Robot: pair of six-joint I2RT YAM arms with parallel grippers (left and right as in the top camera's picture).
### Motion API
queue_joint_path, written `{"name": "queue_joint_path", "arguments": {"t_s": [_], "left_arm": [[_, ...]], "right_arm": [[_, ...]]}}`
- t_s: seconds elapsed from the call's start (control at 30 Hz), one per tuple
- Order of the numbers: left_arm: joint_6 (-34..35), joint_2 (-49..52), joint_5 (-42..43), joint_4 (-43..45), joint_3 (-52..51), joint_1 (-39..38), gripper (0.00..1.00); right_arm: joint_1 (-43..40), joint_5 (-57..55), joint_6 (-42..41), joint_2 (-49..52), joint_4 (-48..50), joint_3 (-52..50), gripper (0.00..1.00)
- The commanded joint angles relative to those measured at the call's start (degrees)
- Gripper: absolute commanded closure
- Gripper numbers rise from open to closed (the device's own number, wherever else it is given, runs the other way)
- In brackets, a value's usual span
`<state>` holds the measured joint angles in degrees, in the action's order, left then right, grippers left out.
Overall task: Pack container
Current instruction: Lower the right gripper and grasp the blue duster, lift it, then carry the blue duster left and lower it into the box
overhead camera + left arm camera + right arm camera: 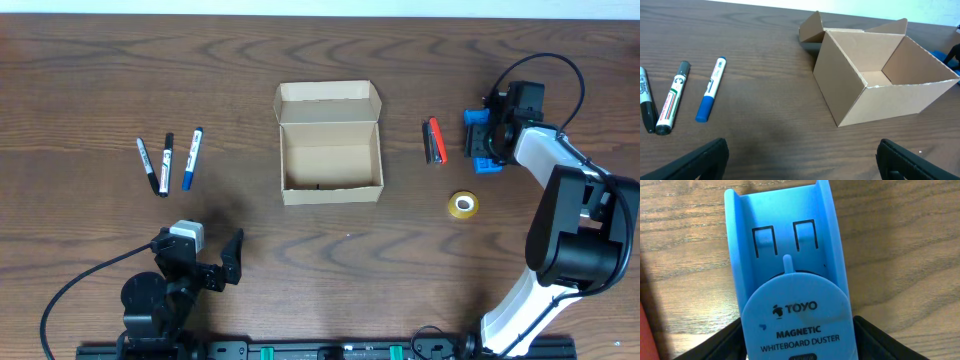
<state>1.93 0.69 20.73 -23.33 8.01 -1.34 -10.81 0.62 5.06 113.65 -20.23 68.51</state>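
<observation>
**Figure: Open Container at Table Centre, Right Arm at the Whiteboard Duster**

The container (330, 192), a plain tan cardboard box, is standing upright at the middle of the wooden table (100, 70). Its hinged lid is lying folded back on the far side, so the interior is showing.

To the robot's left of the box, three markers (166, 163) are lying roughly parallel and well apart from it. The blue-capped marker (191, 158) is the one nearest the box.

To the right, a red-and-black stapler is lying on its side. A yellow tape roll (462, 204) is resting nearer the robot's side.

The left gripper (802, 167) is hovering near the front edge, facing the markers and the box. Its jaws are spread wide and holding nothing.

The right gripper (799, 340) is sitting directly over a blue magnetic whiteboard duster (785, 255), which is lying flat on the table just to the right of the stapler. Its two black fingers (715, 347) are flanking the duster's rounded labelled end, one on each side and close against its edges. Whether they are pressing on the plastic or standing just clear of it cannot be told from these views.
</observation>
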Motion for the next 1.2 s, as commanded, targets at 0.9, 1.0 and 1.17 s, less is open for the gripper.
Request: {"name": "queue_joint_path", "arguments": {"t_s": [0.9, 1.0, 1.17], "left_arm": [[0.7, -0.4, -0.2, 0.0, -1.2, -0.2, 0.05], [0.7, -0.4, -0.2, -0.1, -1.2, -0.2, 0.05], [0.7, -0.4, -0.2, 0.0, -1.2, -0.2, 0.05]], "right_arm": [[0.1, 6.3, -0.7, 1.0, -16.6, 20.9, 0.67], [1.1, 9.5, 0.2, 1.0, -20.7, 27.5, 0.67], [5.3, 14.3, 3.8, 1.0, -27.4, 38.2, 0.67]]}}
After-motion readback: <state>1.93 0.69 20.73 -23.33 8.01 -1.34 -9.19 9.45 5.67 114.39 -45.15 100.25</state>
